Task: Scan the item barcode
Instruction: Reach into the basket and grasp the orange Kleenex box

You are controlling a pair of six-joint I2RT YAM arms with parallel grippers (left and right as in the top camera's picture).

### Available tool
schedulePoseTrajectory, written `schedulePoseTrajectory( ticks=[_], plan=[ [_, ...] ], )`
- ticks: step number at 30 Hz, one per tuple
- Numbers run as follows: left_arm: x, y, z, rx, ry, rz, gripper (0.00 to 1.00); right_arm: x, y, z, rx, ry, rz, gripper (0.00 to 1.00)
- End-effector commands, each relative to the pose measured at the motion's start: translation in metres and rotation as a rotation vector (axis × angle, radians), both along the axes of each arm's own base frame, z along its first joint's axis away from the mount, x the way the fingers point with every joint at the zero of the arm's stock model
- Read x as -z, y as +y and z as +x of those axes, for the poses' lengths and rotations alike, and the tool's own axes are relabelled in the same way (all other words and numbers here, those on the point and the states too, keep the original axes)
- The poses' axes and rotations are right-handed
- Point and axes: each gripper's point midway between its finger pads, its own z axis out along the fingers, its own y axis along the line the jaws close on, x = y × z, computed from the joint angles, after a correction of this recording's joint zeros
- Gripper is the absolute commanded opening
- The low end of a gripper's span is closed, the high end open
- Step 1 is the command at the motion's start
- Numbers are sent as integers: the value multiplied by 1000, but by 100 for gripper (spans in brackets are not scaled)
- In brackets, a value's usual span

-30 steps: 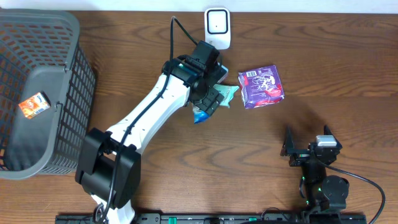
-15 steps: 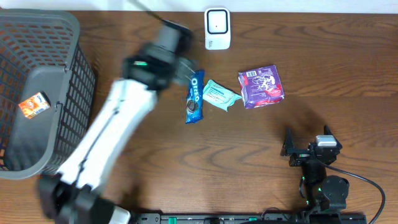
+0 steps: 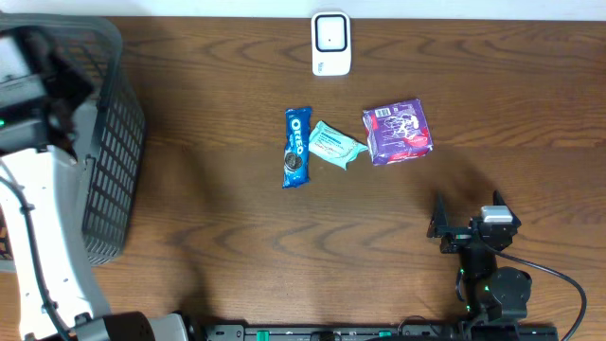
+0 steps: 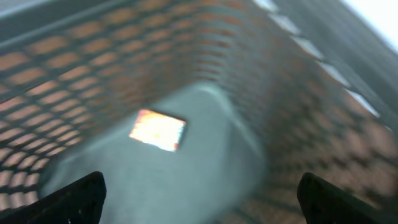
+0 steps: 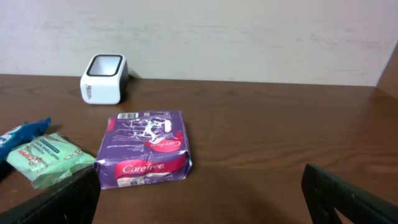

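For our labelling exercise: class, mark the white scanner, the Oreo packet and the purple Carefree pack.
white scanner (image 3: 331, 43), overhead view, top face.
Oreo packet (image 3: 296, 147), overhead view, wrapper middle.
purple Carefree pack (image 5: 144, 146), right wrist view, top face.

Dark wooden table (image 3: 237, 237); grey mesh basket (image 3: 114, 161) at its left edge; pale wall (image 5: 249, 37) behind

Left arm (image 3: 38, 218): stretched up beside the basket (image 3: 118, 142), wrist above its inside, blurred.
Left gripper (image 4: 202, 199): fingers spread wide, nothing between them, aimed down into the basket.
Right arm (image 3: 492, 275): folded low, well apart from the basket.
Right gripper (image 5: 205, 199): fingers spread wide, empty.
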Motion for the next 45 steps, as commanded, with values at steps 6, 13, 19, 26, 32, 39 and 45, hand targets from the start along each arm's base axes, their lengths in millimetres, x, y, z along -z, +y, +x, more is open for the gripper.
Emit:
schedulePoseTrajectory(
  ticks=[6, 13, 19, 26, 32, 39, 45],
  plan=[
    [79, 74, -38, -235, 187, -107, 98, 1, -1, 0, 4, 4, -12, 99],
    [141, 83, -33, -248, 327, -177, 96, 1, -1, 0, 4, 4, -12, 99],
    [179, 88, -19, -239, 374, -199, 95, 1, -1, 0, 4, 4, -12, 99],
    [212, 94, -2, -200, 396, -203, 94, 1, -1, 0, 4, 4, -12, 99],
    [236, 80, 23, -46, 395, -243, 94, 1, -1, 0, 5, 4, -12, 99],
    [243, 78, 30, -36, 392, -238, 79, 1, -1, 0, 4, 4, -12, 99],
    [253, 84, 23, -36, 454, -202, 78, 1, -1, 0, 4, 4, -12, 99]
  ],
)
